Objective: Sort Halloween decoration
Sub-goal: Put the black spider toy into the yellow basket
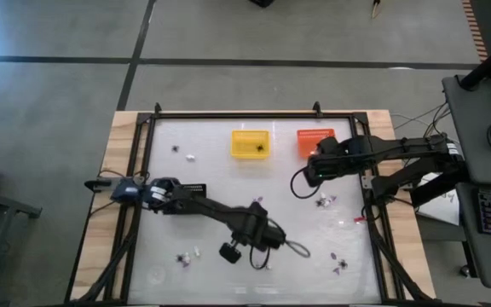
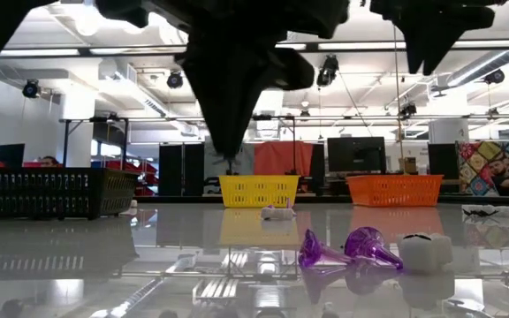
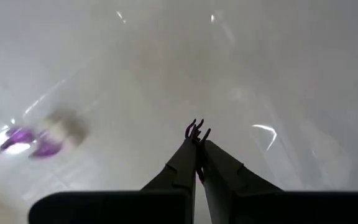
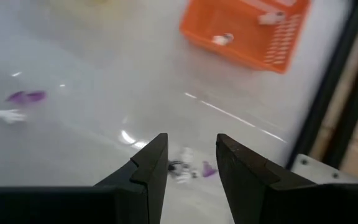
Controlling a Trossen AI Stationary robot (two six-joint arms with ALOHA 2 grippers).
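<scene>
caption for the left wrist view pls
Left gripper shut on a tiny black trinket above the glossy white table.

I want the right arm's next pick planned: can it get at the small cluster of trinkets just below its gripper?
Probably yes: the right gripper stands open above the cluster of trinkets, with bare table around them and nothing between.

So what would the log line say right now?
left gripper: shut on black trinket | right gripper: open, empty, near orange basket
</scene>
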